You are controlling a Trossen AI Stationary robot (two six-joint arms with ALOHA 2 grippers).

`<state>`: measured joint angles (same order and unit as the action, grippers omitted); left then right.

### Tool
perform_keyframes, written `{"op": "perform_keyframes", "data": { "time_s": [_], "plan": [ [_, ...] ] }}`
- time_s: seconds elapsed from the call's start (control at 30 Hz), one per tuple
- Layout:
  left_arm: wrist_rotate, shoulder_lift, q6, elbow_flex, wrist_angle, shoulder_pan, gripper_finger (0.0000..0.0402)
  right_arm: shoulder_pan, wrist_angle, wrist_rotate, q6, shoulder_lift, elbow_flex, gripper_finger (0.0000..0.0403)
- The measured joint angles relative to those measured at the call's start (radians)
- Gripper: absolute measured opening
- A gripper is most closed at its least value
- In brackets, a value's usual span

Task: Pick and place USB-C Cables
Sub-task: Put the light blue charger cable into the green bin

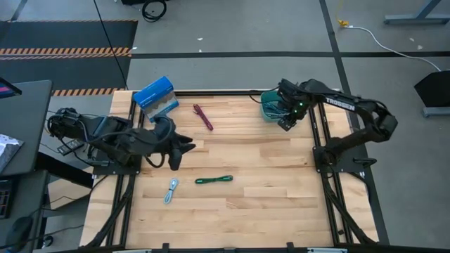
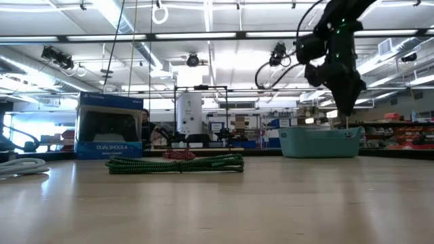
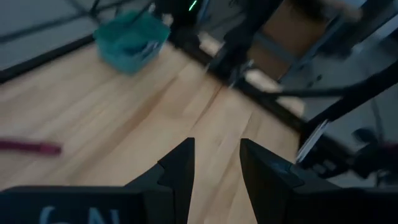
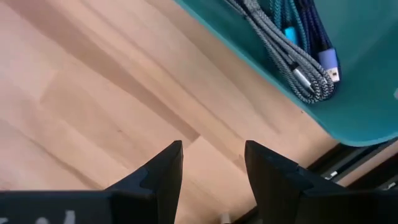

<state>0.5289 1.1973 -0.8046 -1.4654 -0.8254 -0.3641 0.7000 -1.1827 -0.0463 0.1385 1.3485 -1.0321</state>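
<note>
A green cable point(image 1: 214, 180) and a silvery-blue one point(image 1: 171, 190) lie flat on the wooden table's near middle. A maroon cable point(image 1: 203, 117) lies farther back. The teal bin point(image 1: 270, 107) stands at the far right, and the right wrist view shows a grey cable point(image 4: 283, 55), a teal cable point(image 4: 293, 18) and a purple cable point(image 4: 320, 38) lying in it. My right gripper point(image 1: 287, 122) point(image 4: 211, 165) hovers open just beside the bin's near edge, over bare wood. My left gripper point(image 1: 185, 147) point(image 3: 216, 167) is open and empty at the table's left, pointing right.
A blue box point(image 1: 156, 97) stands at the far left corner, beside my left arm. The green cable point(image 2: 175, 164) shows in front of the maroon cable in the low view. Black frame rails run along the table's left and right edges.
</note>
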Motion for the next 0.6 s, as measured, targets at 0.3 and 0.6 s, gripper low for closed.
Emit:
{"op": "perform_keyframes", "data": {
  "time_s": [0.3, 0.6],
  "plan": [
    [0.046, 0.0, -0.117, 0.0, -0.202, 0.026, 0.0135, -0.165, 0.007, -0.008, 0.105, -0.086, 0.0, 0.0179],
    [0.115, 0.0, -0.454, 0.0, -0.369, 0.075, 0.0135, -0.315, 0.006, 0.015, 0.131, -0.097, -0.061, 0.0179]
  ]
}}
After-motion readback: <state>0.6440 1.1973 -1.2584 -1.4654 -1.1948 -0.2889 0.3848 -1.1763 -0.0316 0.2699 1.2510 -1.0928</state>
